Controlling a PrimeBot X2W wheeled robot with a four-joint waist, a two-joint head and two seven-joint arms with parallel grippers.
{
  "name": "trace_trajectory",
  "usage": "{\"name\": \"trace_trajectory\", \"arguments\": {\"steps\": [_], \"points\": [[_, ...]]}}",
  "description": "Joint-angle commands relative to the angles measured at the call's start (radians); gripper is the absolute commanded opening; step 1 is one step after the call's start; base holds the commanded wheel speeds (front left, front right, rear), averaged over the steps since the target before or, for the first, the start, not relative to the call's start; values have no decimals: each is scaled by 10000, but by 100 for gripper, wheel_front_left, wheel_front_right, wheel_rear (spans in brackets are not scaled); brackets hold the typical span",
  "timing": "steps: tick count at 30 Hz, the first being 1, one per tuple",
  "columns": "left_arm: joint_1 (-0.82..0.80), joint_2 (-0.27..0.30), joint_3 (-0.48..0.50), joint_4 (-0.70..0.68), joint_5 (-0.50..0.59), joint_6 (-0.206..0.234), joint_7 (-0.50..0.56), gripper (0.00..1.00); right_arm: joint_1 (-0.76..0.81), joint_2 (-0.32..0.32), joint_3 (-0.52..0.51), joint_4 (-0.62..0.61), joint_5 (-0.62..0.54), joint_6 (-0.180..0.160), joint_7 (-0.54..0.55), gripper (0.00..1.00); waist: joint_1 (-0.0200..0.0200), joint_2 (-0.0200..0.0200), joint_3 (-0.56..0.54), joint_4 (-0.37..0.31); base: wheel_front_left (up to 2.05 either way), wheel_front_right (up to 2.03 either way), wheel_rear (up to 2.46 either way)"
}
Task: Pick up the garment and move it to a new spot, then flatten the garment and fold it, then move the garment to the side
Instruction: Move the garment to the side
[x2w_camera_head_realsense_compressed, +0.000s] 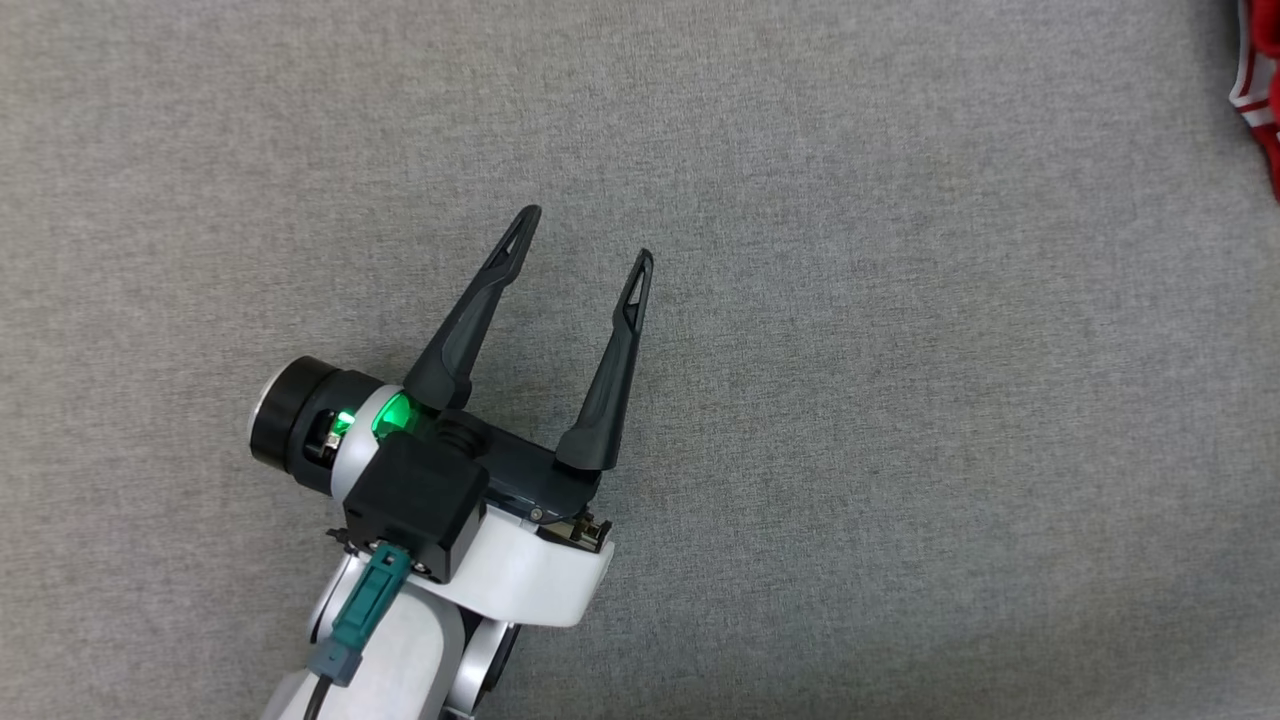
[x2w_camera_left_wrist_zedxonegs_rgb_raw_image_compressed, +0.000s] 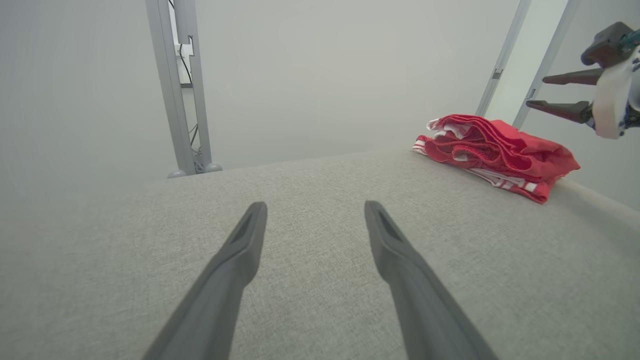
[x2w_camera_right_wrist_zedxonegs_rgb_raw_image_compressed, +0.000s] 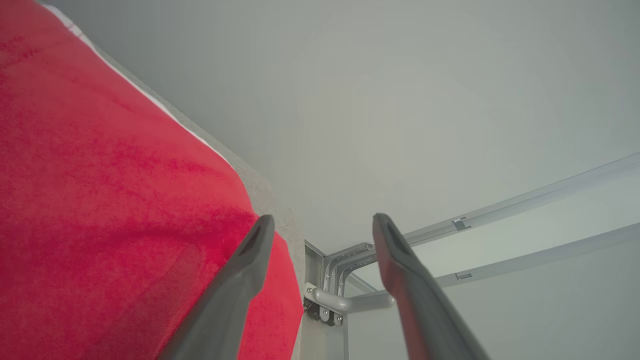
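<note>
Our left gripper (x2w_camera_head_realsense_compressed: 586, 235) hovers over the grey fabric surface (x2w_camera_head_realsense_compressed: 900, 400) with its 2 dark fingers spread wide and nothing between them. From its fingertips outward there is bare grey cloth on every side. The garment (x2w_camera_left_wrist_zedxonegs_rgb_raw_image_compressed: 500, 145) lies well apart from it, ahead and off to the right, at the far right edge of the surface. In the head view we see it as a sliver of red with white stripes at the upper right corner.

From the left wrist the garment reads as a compact, layered red bundle. Its long axis runs along that right-hand edge, slanting from upper left to lower right across our line of sight.

Our right gripper (x2w_camera_right_wrist_zedxonegs_rgb_raw_image_compressed: 324, 219) is the nearer of the 2 by far. Its fingers are also spread and pinch nothing. 1 finger hangs over the red cloth, and the other points past the edge toward the metal frame (x2w_camera_right_wrist_zedxonegs_rgb_raw_image_compressed: 345, 295) beyond. We cannot tell whether that finger touches the fabric.

We judge the garment folded and set to the side, so the task looks close to finished. If it needs any further nudge, that falls to the right arm. The left would have to cross the whole surface to reach it.
</note>
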Motion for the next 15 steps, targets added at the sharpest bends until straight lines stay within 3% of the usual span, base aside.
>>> {"name": "trace_trajectory", "arguments": {"steps": [1, 5, 9, 15], "points": [[39, 0, 0, 65, -62, 51, -50, 100, 195, 150, -316, -498, -641, -5, -46, 100, 0, 0, -171, 50, 0, 0, 0], [164, -54, -8, 273, -202, 140, -161, 100, 945, 1232, -1168, -1731, -1407, -5, -44, 100, 0, 0, -631, 117, 0, 0, 0], [483, -124, 109, 581, -414, 371, -384, 100, 2018, 2836, -1460, -2936, -25, -5, -44, 100, 0, 0, -1470, 250, 0, 0, 0], [1014, -114, 561, 1176, -814, 662, -913, 100, 3182, 3950, -677, -3907, 1997, -5, -44, 100, 0, 0, -2579, 341, 0, 0, 0]]}}
